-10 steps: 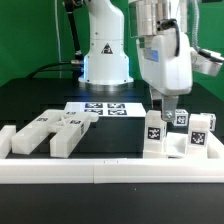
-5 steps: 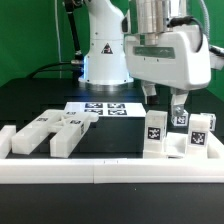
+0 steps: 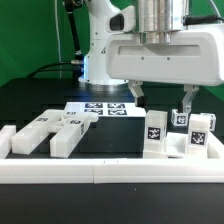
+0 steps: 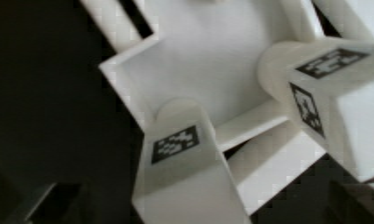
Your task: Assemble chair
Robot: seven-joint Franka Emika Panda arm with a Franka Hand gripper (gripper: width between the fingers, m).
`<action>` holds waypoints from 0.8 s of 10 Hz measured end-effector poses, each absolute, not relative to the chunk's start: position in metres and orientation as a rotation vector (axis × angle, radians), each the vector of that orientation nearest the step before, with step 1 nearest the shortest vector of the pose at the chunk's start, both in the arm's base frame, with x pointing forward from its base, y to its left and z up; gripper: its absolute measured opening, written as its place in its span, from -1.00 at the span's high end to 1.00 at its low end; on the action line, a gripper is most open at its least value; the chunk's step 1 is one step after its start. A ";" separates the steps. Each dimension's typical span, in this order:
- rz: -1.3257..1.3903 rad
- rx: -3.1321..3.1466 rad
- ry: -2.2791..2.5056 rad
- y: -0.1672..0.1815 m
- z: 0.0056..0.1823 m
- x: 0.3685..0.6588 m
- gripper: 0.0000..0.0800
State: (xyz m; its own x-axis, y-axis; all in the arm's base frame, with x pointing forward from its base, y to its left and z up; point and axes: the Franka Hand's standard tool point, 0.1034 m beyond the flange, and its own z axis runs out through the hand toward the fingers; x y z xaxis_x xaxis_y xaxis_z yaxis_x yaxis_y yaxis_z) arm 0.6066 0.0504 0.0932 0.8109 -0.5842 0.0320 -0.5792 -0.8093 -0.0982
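Observation:
The chair's white tagged pieces lie in two groups. Several upright blocks [image 3: 178,135] stand at the exterior view's right. Bars lie at the exterior view's left. My gripper [image 3: 162,106] hangs just above the right group, broad face to the camera, its fingers [image 3: 187,105] spread wide and holding nothing. The wrist view looks down on a flat white slab [image 4: 184,75], a tagged bar [image 4: 180,160] and a tagged block [image 4: 326,90]. My fingertips show there.
The marker board [image 3: 103,108] lies on the black table behind the pieces. A long low white border rail [image 3: 110,170] runs along the front. The arm's white base [image 3: 105,50] stands at the back.
My gripper has turned about its vertical axis over the right group, from side-on to broad face forward, and its two fingers now show wide apart. The pieces have not moved.

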 end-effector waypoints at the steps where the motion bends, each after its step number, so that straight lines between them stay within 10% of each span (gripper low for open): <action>1: -0.110 -2.950 0.810 0.050 0.092 0.606 -0.62; 8: -0.190 -3.029 0.527 0.057 0.086 0.601 -0.62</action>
